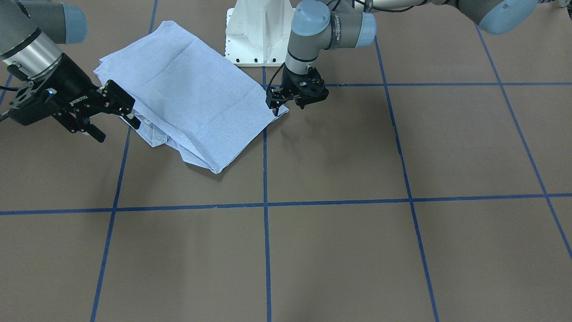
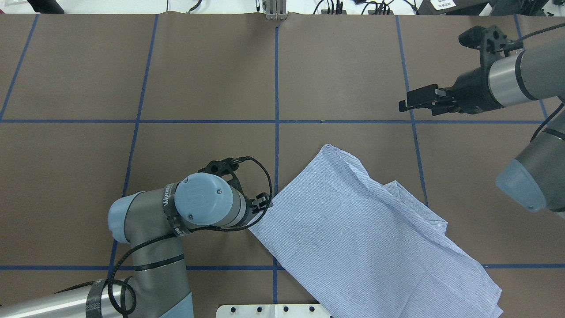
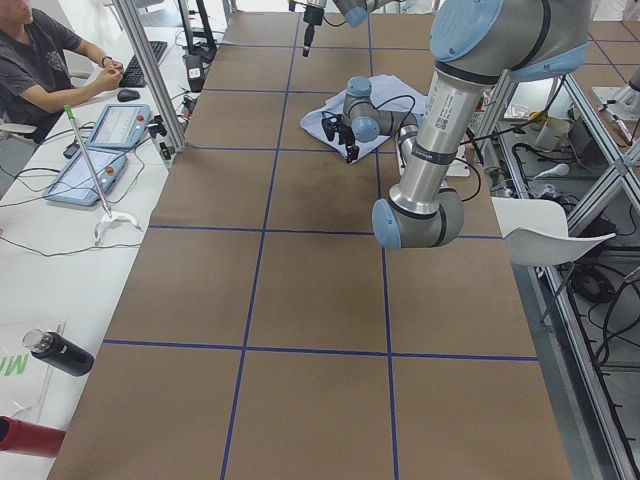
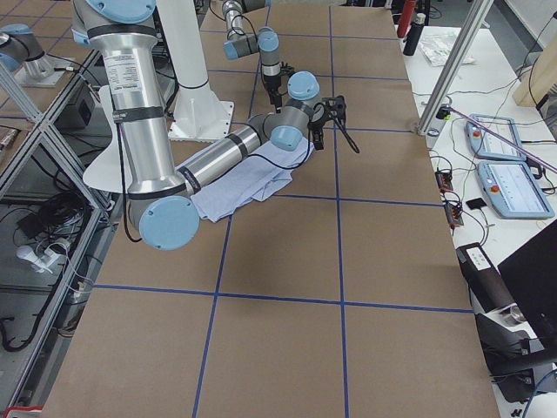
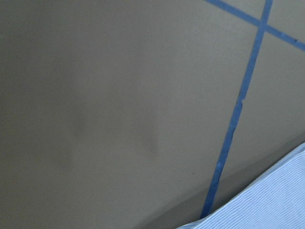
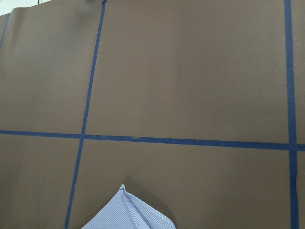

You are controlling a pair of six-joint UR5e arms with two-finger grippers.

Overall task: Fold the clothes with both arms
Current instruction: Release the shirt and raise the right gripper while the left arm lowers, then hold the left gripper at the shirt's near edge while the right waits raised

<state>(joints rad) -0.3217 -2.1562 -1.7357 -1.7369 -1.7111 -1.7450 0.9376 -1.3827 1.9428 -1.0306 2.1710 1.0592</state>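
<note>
The folded shirt point(image 1: 192, 103) is lying askew on the table point(image 1: 357, 250) by the robot's base point(image 1: 254, 36), the left gripper point(image 1: 288, 106) at its corner and the right gripper point(image 1: 112, 120) high up off to the side of its bunched edge both gaping empty, so a snagging finger is risking undoing the fold, and no container is showing.

ROBOTIQ is showing on a slant in white letters on the right gripper point(image 1: 116, 129); partly legible UNIVERSAL ROBOTS lettering is running around the left arm point(image 1: 333, 31) wrist joint
</note>
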